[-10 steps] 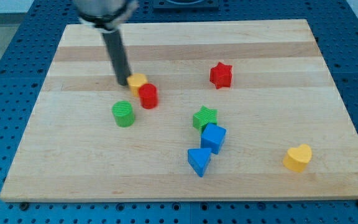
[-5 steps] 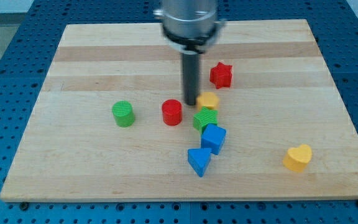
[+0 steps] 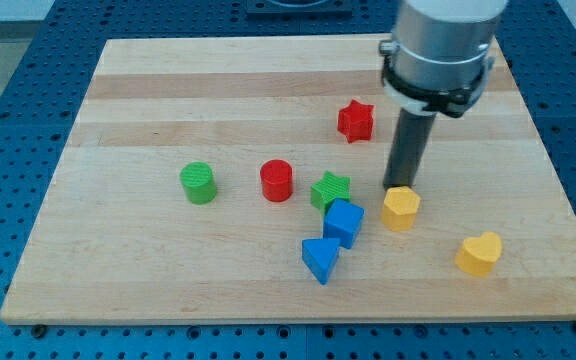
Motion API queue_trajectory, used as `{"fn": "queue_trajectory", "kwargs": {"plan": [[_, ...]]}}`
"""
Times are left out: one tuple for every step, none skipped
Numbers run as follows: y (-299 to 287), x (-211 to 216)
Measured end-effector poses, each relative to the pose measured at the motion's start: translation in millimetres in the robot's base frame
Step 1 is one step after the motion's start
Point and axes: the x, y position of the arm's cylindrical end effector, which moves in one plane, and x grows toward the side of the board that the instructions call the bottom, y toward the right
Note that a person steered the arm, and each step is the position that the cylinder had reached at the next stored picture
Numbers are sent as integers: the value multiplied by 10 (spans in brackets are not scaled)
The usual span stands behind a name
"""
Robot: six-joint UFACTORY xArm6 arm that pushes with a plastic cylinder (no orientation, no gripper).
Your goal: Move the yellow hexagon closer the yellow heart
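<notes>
The yellow hexagon [image 3: 401, 209] lies on the wooden board right of centre. My tip [image 3: 398, 188] touches its upper edge, with the rod rising toward the view's top right. The yellow heart [image 3: 479, 253] lies toward the view's lower right, a short gap away from the hexagon.
A blue cube [image 3: 344, 221] sits just left of the hexagon, with a green star [image 3: 330, 189] above it and a blue triangle [image 3: 319, 259] below it. A red star [image 3: 355, 121] lies left of the rod. A red cylinder [image 3: 277, 181] and a green cylinder [image 3: 198, 183] stand further left.
My tip has swept from the view's upper left to right of centre, pushing the yellow hexagon past the green star toward the yellow heart. The red cylinder was shoved down-right, then left behind.
</notes>
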Motion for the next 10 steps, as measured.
{"fn": "queue_trajectory", "kwargs": {"plan": [[-108,14],[-324,30],[-485,181],[-310,449],[-214,468],[-280,316],[-132,239],[219,239],[343,239],[518,252]]}}
